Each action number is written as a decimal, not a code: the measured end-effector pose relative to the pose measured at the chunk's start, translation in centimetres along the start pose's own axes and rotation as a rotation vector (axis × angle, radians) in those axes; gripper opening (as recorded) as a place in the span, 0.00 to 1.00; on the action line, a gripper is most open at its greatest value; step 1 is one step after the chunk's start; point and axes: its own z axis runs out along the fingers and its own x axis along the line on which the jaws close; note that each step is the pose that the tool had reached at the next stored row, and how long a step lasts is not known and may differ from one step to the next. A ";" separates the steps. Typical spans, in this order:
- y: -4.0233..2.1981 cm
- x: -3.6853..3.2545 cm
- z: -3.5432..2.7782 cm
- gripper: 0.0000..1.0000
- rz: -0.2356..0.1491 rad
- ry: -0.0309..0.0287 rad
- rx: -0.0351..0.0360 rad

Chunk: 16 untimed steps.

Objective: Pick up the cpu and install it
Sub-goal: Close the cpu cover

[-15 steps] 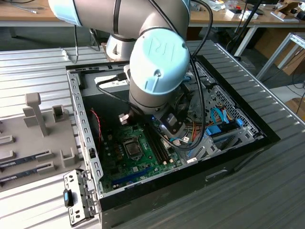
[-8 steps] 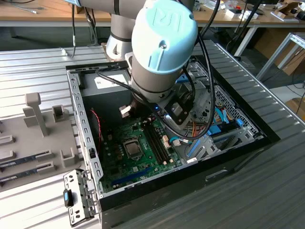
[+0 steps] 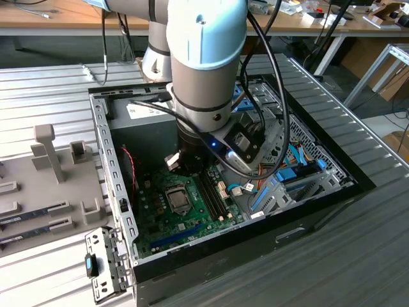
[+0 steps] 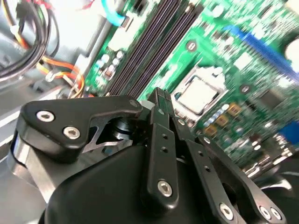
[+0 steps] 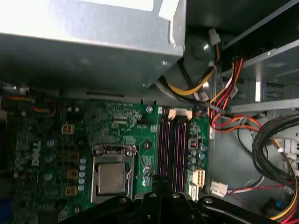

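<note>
CPU (image 5: 111,178) lies flat inside the metal-framed socket (image 5: 112,151) on the green motherboard (image 5: 121,130), and its silver top is visible in both wrist views, also at (image 4: 199,94). In the exterior view the socket (image 3: 178,199) is a little below the claw and to the exterior view's left of it.

I see the claw (image 4: 161,100) above the board, close to the long black memory slots (image 5: 173,154), which run just beside the socket. Its black fingers (image 4: 159,140) seem pressed together at the tip, and nothing is between them. The claw does not touch the chip.

Behind the claw stands the grey power-supply box (image 5: 88,42), and bundles of coloured cables (image 5: 224,100) hang beside it. The open computer case (image 3: 115,185) rests on a ribbed metal surface (image 3: 45,96), right beside the grey fixtures (image 3: 48,150) at the exterior view's left.
</note>
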 end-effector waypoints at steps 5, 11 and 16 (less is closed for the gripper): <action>0.00 0.01 0.03 0.11 -0.001 0.0341 0.0093; 0.00 0.02 0.08 0.11 0.001 0.1102 0.0003; -0.01 -0.02 0.10 0.11 0.001 0.1110 0.0001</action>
